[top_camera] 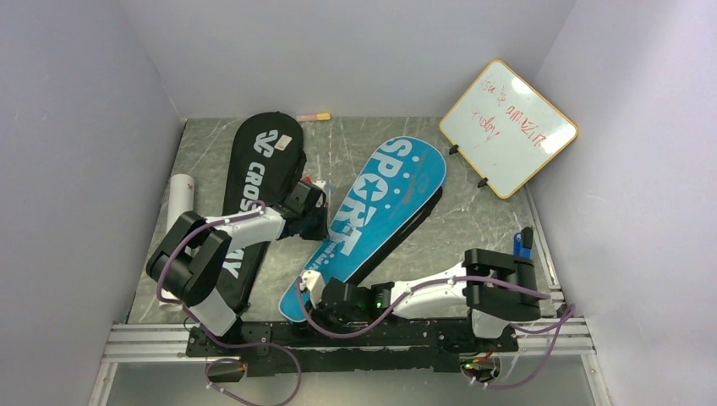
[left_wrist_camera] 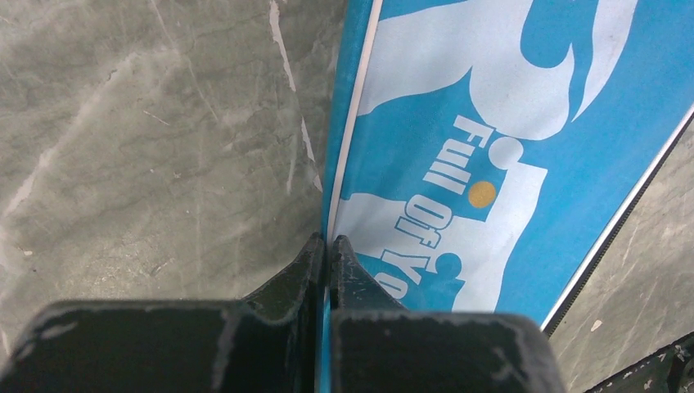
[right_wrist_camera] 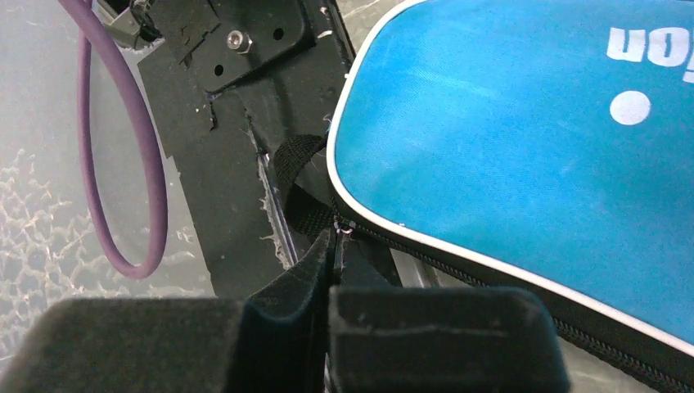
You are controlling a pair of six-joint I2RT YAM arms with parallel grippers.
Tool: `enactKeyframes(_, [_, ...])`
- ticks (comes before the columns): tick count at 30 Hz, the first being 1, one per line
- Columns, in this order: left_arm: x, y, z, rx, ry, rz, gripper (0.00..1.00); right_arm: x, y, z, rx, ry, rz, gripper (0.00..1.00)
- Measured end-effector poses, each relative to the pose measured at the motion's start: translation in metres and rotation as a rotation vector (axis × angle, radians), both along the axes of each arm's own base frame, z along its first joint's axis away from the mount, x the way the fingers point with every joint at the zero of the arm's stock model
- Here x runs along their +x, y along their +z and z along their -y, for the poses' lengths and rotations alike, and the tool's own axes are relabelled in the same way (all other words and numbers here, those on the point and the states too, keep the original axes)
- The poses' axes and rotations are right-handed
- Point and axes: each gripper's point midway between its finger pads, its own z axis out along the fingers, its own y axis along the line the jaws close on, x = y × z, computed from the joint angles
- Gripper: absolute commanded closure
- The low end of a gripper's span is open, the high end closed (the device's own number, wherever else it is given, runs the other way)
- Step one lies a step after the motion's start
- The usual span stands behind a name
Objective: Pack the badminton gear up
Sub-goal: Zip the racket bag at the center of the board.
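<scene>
The blue bag (top_camera: 391, 201), smooth racket-shaped fabric piped in white, lies slantwise on the marbled grey table (top_camera: 482, 228). The left arm (top_camera: 245, 227) folds down beside it, left hand (left_wrist_camera: 328, 243) clamped on its piped edge. The right arm (top_camera: 431, 292) reaches low to its narrow end; only the wrist view shows the right hand (right_wrist_camera: 334, 246) pressed closed at the zip (right_wrist_camera: 614, 348), beside a woven strap loop (right_wrist_camera: 296, 187)

Left gripper (left_wrist_camera: 327, 242): fingers pressed together, pinching the white-piped edge of the blue bag (left_wrist_camera: 524, 164).
Bag print: white letters, one orange dot.
Bag far edge: black zipper (left_wrist_camera: 619, 232).
Table (left_wrist_camera: 147, 147): grey, marbled, left of the bag.
</scene>
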Motion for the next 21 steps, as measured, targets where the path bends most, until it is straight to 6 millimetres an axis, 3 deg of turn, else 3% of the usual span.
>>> enactKeyframes(3, [-0.002, -0.001, -0.001, 0.005, 0.006, -0.012, 0.95, -0.004, -0.003, -0.006, 0.008, 0.006, 0.008, 1.00])
enactKeyframes(5, [-0.002, -0.001, -0.002, 0.006, 0.011, -0.012, 0.95, -0.003, -0.001, -0.007, 0.018, 0.004, 0.011, 0.93])
enactKeyframes(10, [-0.001, -0.001, -0.002, 0.005, 0.019, -0.010, 0.95, -0.002, 0.005, -0.006, 0.045, -0.015, 0.022, 0.63])
enactKeyframes(13, [-0.001, 0.001, -0.002, -0.004, 0.022, 0.008, 0.93, 0.008, 0.019, 0.002, 0.075, -0.069, 0.052, 0.52])
enactKeyframes(16, [0.000, 0.009, -0.004, -0.023, 0.027, 0.048, 0.86, 0.043, 0.042, 0.018, 0.123, -0.179, 0.079, 0.37])
enactKeyframes(21, [0.001, 0.039, -0.010, -0.057, 0.037, 0.164, 0.53, 0.137, 0.090, 0.074, 0.182, -0.535, 0.194, 0.14])
